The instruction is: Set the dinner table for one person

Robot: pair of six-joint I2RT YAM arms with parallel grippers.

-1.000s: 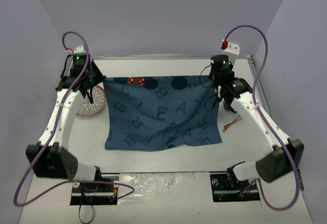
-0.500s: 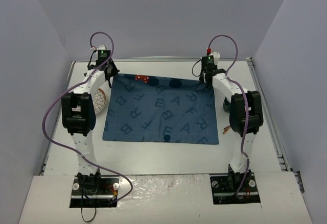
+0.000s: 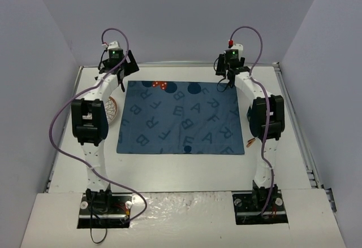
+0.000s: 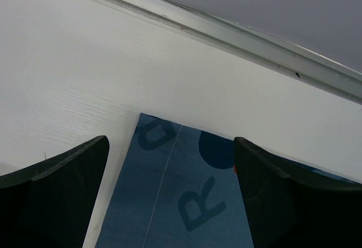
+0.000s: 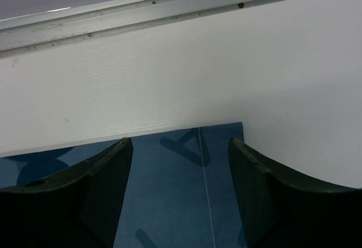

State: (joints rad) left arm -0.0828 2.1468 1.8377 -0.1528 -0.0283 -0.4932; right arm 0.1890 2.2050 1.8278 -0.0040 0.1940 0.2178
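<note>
The dinner table [image 3: 181,169] is a big white tabletop. A dark blue placemat [image 3: 181,118] printed with letters lies flat on it. My left gripper [image 3: 125,67] hovers over the mat's far left corner [image 4: 148,125], open [image 4: 169,146], with nothing between its black fingers [image 4: 62,174]. Over the far right corner [image 5: 229,132] my right gripper [image 3: 229,70] also stands open [image 5: 180,142], holding nothing. Both corners rest on the table, apart from the fingers.
A round patterned plate [image 3: 111,112] sits left of the mat, partly under my left arm. A small orange-brown item [image 3: 250,142] lies by the mat's near right corner. A metal rail [image 4: 254,39] [image 5: 141,11] runs along the table's far edge, close to both grippers.
Both arms stretched toward the far edge and drew the rumpled mat out flat. Both grippers then opened and let go of the mat's far corners.
</note>
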